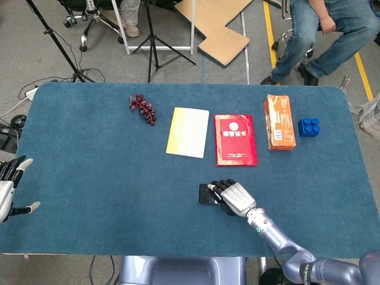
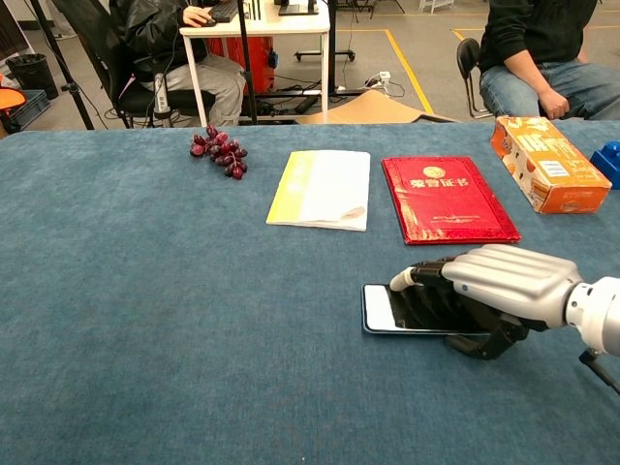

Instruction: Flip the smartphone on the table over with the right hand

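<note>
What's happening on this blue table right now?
The robot's right hand lies over the smartphone near the table's front edge, fingers curled down across its dark face. The phone lies flat, not yet flipped. The left hand hangs open at the table's far left edge, holding nothing. Grapes, a yellow booklet, a red booklet, an orange carton and a blue block sit untouched behind.
</note>
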